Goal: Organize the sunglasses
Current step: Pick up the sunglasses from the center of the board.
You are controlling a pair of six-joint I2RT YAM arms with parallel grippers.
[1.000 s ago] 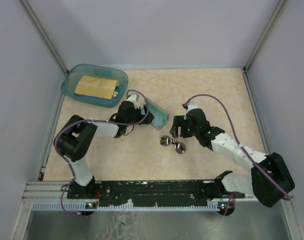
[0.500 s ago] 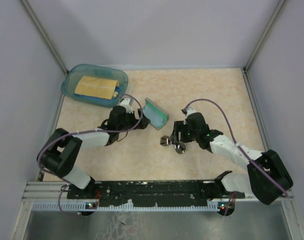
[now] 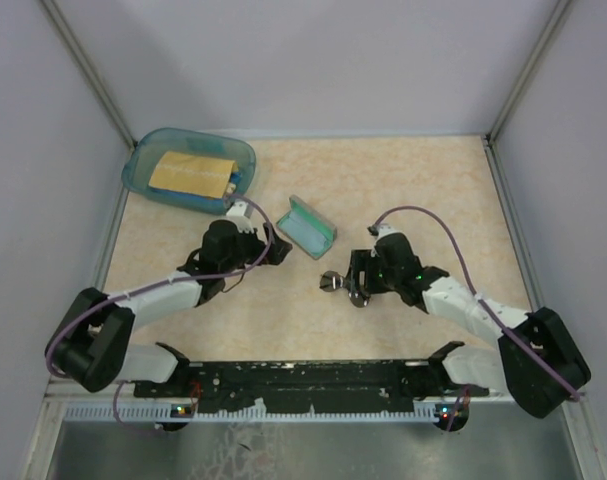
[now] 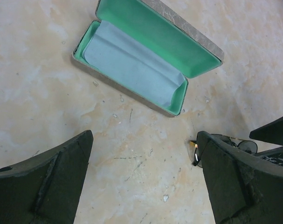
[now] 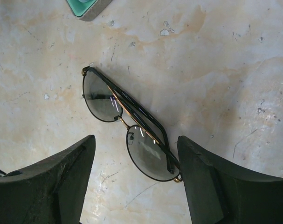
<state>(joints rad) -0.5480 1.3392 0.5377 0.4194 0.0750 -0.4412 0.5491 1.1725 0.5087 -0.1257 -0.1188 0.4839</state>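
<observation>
The sunglasses (image 5: 132,126) lie folded on the table, dark thin frame with tinted round lenses. My right gripper (image 5: 135,142) hovers open just above them, one lens between its fingers (image 5: 52,182), and nothing is gripped. From above, the sunglasses (image 3: 331,281) show at the right gripper's (image 3: 355,283) tip. My left gripper (image 4: 145,140) is open over bare table, a short way in front of the open grey case (image 4: 197,37). One end of the sunglasses (image 4: 196,150) peeks out beside its right finger.
The case (image 3: 306,227) lies open with teal lining, and a light blue cloth (image 4: 132,65) lies inside it. A blue plastic tub (image 3: 188,170) holding a tan item stands at the back left. Walls close in the table on three sides.
My left arm has drawn back from the case toward the near left, leaving it lying open. My right gripper has moved toward the near side and down over the sunglasses.
</observation>
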